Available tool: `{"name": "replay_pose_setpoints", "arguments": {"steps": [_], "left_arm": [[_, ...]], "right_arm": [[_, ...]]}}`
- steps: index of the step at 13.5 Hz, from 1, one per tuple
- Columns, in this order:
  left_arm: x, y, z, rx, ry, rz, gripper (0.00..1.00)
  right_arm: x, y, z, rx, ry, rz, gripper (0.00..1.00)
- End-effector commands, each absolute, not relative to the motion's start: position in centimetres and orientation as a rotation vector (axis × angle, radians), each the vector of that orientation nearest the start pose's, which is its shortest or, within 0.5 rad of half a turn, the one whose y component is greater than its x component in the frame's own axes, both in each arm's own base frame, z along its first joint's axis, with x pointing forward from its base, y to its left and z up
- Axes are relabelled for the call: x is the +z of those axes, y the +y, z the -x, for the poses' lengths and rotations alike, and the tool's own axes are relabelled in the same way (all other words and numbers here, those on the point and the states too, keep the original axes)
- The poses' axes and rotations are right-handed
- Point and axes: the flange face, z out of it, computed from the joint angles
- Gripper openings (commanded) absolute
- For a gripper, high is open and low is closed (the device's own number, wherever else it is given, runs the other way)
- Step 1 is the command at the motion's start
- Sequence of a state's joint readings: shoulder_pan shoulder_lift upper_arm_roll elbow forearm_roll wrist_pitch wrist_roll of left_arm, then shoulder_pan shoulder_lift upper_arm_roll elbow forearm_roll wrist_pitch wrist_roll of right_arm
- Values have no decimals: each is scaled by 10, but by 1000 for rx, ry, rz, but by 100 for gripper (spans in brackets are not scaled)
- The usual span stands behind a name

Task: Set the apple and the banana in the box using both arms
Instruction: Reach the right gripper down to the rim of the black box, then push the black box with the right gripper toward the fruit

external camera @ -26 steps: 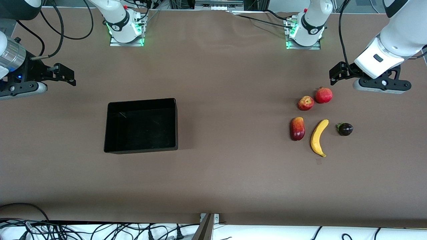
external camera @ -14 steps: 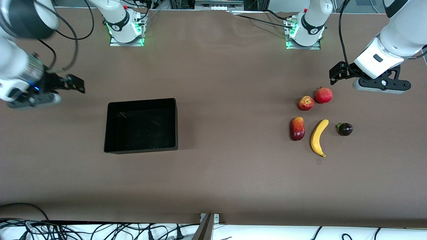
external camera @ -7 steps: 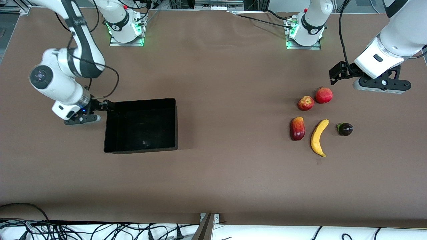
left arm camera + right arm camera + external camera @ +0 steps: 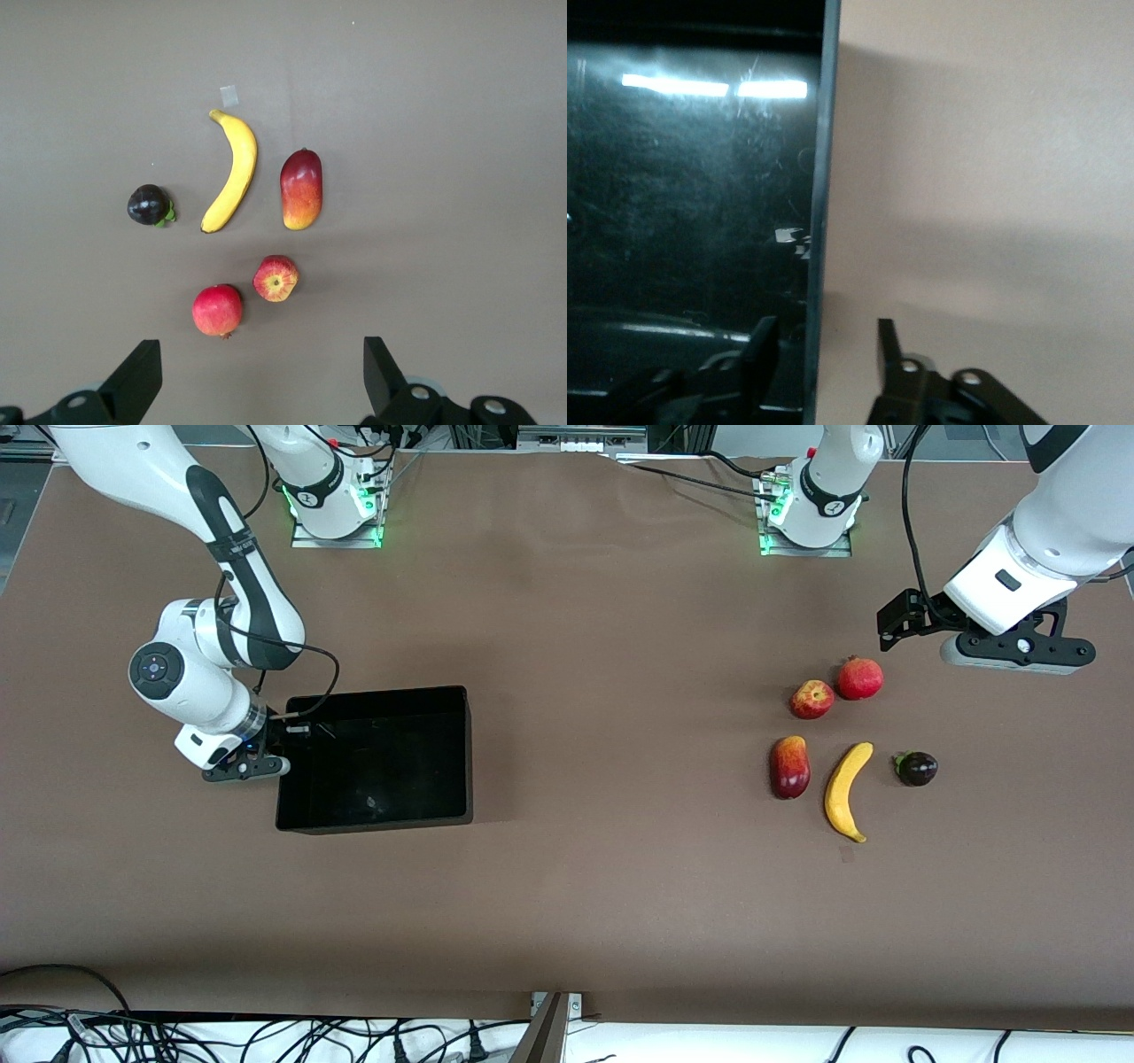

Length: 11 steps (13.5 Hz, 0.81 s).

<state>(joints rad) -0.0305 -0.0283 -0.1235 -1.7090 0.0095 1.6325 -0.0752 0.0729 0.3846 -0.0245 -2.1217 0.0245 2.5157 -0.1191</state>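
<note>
The apple [image 4: 811, 699] and the banana [image 4: 846, 790] lie on the brown table toward the left arm's end, the banana nearer the front camera. Both show in the left wrist view, the apple [image 4: 275, 278] and the banana [image 4: 232, 168]. My left gripper [image 4: 895, 624] is open and empty, up over the table beside the fruit; its fingertips [image 4: 142, 363] frame bare table. The black box [image 4: 376, 692] stands toward the right arm's end. My right gripper [image 4: 283, 735] is open and straddles the box's end wall [image 4: 824, 133], one finger inside and one outside, with gaps to the wall.
A red pomegranate [image 4: 860, 677] lies beside the apple. A dark red-and-orange mango-like fruit [image 4: 789, 766] and a dark purple fruit [image 4: 917, 768] flank the banana. A small piece of tape [image 4: 229, 95] lies at the banana's tip.
My right arm has swung in from the table's end and come down onto the box's end wall. The left arm, the fruit and the box have stayed put.
</note>
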Motion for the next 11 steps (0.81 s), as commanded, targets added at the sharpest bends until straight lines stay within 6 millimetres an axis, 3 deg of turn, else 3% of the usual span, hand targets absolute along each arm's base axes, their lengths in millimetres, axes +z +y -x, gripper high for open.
{"name": "replay_pose_setpoints", "arguments": {"steps": [1, 4, 6, 9, 11], "left_arm": [[585, -83, -544, 94, 103, 3136, 100], [585, -83, -544, 94, 103, 3136, 100], [585, -84, -543, 94, 105, 3136, 100], [585, -84, -543, 94, 105, 3136, 100], [585, -83, -544, 94, 103, 3136, 100]], "right_arm": [[241, 28, -592, -52, -200, 3106, 0], [249, 35, -596, -62, -203, 3092, 0], [265, 45, -603, -52, -251, 3085, 0], [317, 125, -622, 6, -282, 3021, 0], [344, 197, -624, -25, -208, 2993, 0]]}}
